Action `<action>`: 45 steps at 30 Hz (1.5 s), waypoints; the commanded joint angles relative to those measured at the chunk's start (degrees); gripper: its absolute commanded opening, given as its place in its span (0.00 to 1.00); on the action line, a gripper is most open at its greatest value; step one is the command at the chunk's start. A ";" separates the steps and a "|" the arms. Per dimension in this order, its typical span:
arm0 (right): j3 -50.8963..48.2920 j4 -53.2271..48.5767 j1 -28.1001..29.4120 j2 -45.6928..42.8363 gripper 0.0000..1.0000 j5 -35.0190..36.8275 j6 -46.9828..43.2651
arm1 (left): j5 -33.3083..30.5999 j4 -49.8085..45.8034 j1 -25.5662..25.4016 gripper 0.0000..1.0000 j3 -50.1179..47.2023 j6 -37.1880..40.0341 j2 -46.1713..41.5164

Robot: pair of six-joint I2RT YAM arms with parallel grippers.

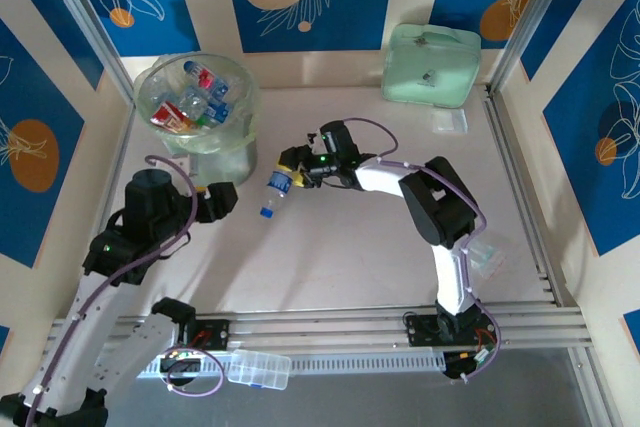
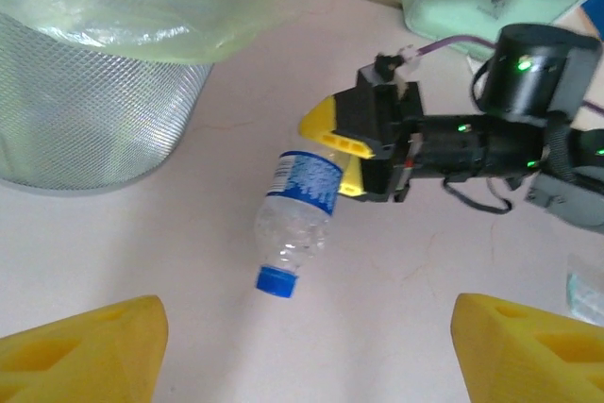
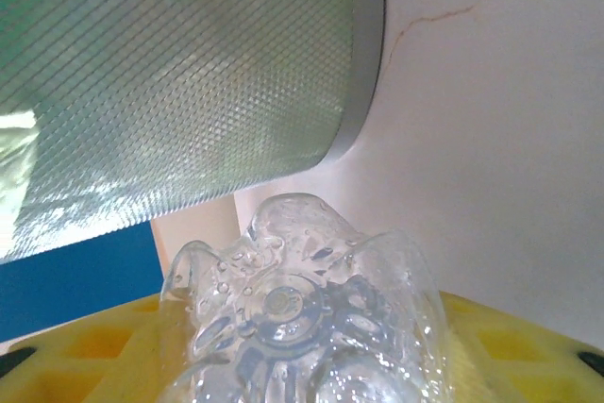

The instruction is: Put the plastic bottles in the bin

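- Top external view, left side: your left gripper [image 1: 222, 197] hovers over the table just near-side of the bin. Its wrist camera shows the yellow fingertips [image 2: 85, 346] spread wide, holding nothing.
- The bin [image 1: 215, 152] stands in the table's far-left corner, with several plastic bottles [image 1: 190, 102] already inside.
- Just right of the bin, one clear bottle [image 1: 275, 190] hangs tilted above the table, blue cap [image 2: 276, 280] lowest, not yet over the rim.
- The right gripper [image 1: 290, 169] is clamped on that bottle's base end, above the label. Its wrist camera looks straight onto the moulded bottom [image 3: 302, 327] between the yellow pads.
- Expect it to be light, thin-walled and slick. The walls will likely dent under pressure, and the free cap end may swing, so a hold at the stiffer base suits it.
- Farther right, a mint-green pouch [image 1: 432, 65] lies at the far edge. Leave it alone.
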 commanded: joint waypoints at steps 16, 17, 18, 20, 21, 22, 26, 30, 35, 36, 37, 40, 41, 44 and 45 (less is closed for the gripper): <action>-12.28 0.88 -2.69 -17.09 0.53 -9.07 -5.75 | 26.19 11.53 -2.92 0.92 -1.68 -1.21 17.14; -12.77 0.99 -2.72 -17.94 0.53 -9.55 -5.54 | 25.38 10.69 -3.86 0.92 -1.26 -0.26 18.39; -13.19 1.08 -2.54 -18.76 0.53 -9.90 -5.54 | 24.25 9.87 -4.77 0.92 -0.86 0.70 19.34; -13.76 0.78 -2.10 -20.36 0.53 -10.42 -5.86 | 22.66 8.40 -5.97 0.92 0.05 2.63 21.05; -13.71 0.38 -1.74 -21.01 0.53 -10.85 -6.41 | 21.74 7.40 -6.50 0.92 0.74 3.68 22.03; -13.62 -0.34 -1.33 -21.57 0.53 -11.16 -7.22 | 20.93 6.40 -6.81 0.92 1.50 4.40 22.82; -12.78 -3.51 0.53 -23.29 0.53 -12.27 -9.93 | 20.66 6.21 -7.63 0.92 3.13 5.51 25.30; -13.11 -3.40 1.68 -24.71 0.53 -12.77 -10.00 | 21.67 9.72 -9.06 0.90 3.01 4.02 27.41; -13.54 -2.57 2.80 -25.23 0.53 -12.60 -9.43 | 22.14 11.97 -10.59 0.84 3.13 3.41 27.89; -13.60 -2.24 2.84 -25.21 0.53 -12.73 -9.04 | 21.95 12.06 -10.62 0.82 3.13 3.24 27.89; -13.81 -1.69 2.85 -25.21 0.53 -12.77 -8.56 | 21.72 12.13 -10.62 0.80 3.13 3.16 27.78; -14.56 0.61 3.02 -24.95 0.53 -13.26 -6.81 | 21.27 12.76 -10.62 0.75 2.87 2.53 27.38; -14.57 0.81 3.19 -24.89 0.53 -13.28 -6.69 | 21.13 12.75 -10.62 0.71 2.91 2.61 27.24; -14.48 0.56 3.54 -24.91 0.53 -12.95 -6.86 | 20.91 12.51 -10.71 0.60 3.17 3.05 26.52; -14.48 0.49 3.55 -25.04 0.53 -12.87 -6.84 | 20.81 12.33 -10.71 0.56 3.28 3.22 26.11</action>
